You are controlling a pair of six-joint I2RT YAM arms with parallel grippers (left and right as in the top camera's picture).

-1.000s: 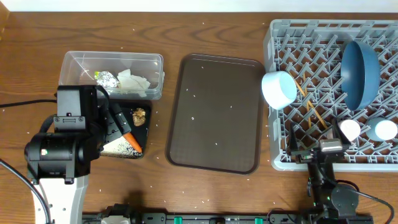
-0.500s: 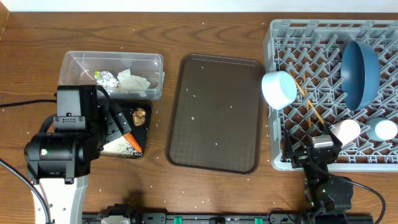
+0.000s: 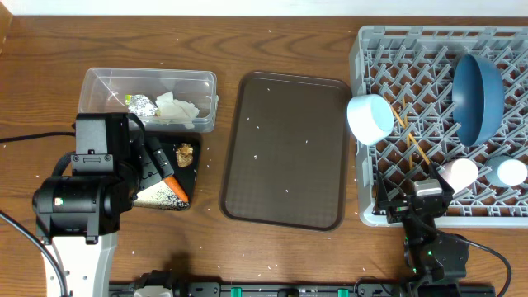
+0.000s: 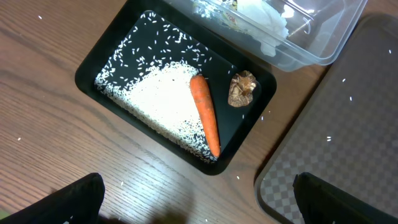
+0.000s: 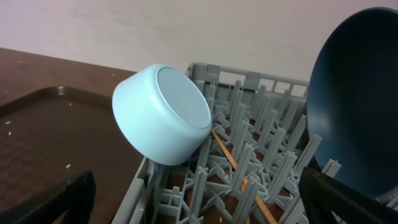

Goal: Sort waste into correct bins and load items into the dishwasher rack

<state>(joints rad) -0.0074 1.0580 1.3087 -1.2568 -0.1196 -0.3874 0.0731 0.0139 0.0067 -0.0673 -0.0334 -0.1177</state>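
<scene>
The grey dishwasher rack [image 3: 360,82] holds the white bowl with pale blue rim [image 3: 370,117], the dark blue plate [image 3: 477,97], two chopsticks [image 3: 417,148], a pinkish-white cup [image 3: 458,173] and a blue cup [image 3: 511,172]. The clear tub [image 3: 99,82] holds the tissue [image 3: 177,107] and the wrapper [image 3: 140,105]. The black tray [image 4: 87,74] holds the carrot [image 4: 205,115], the brown lump [image 4: 242,89] and the rice [image 4: 161,99]. My left gripper [image 4: 199,211] is open and empty above the left part of the black tray. My right gripper [image 5: 199,199] is open and empty at the rack's front left corner.
The large brown serving tray [image 3: 285,148] lies between the bins and the rack, with a few grains on it. Loose grains dot the wooden table. The rack's upright pegs [image 5: 249,81] and the bowl [image 5: 165,115] stand right ahead of my right gripper.
My right gripper has moved down a little at the rack's front edge. The pinkish-white cup has not moved. The left arm has not moved.
</scene>
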